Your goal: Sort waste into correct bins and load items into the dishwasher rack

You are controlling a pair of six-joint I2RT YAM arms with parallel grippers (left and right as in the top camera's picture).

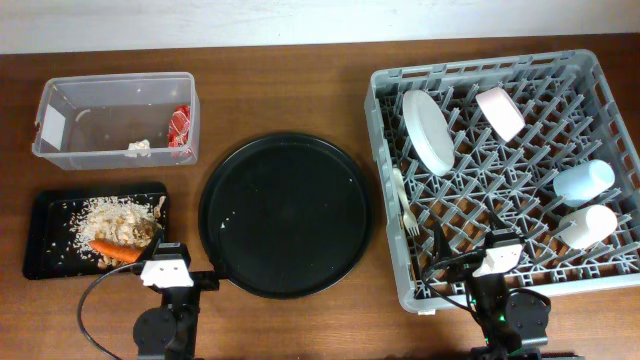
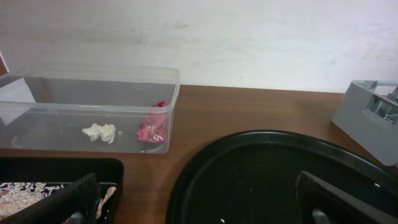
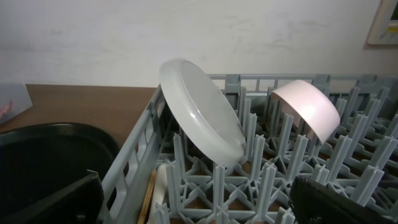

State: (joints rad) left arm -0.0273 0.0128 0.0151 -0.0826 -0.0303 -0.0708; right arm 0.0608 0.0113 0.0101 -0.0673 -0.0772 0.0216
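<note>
A brown bench was set against a white wall. The left gripper and right gripper were held wide apart. Ahead of the right, one plate, one bowl, two cups and one fork were held in the dishwasher rack; the leaning plate could be toppled by a nudge. Beside the left, one carrot could be swept off the black tray.
</note>
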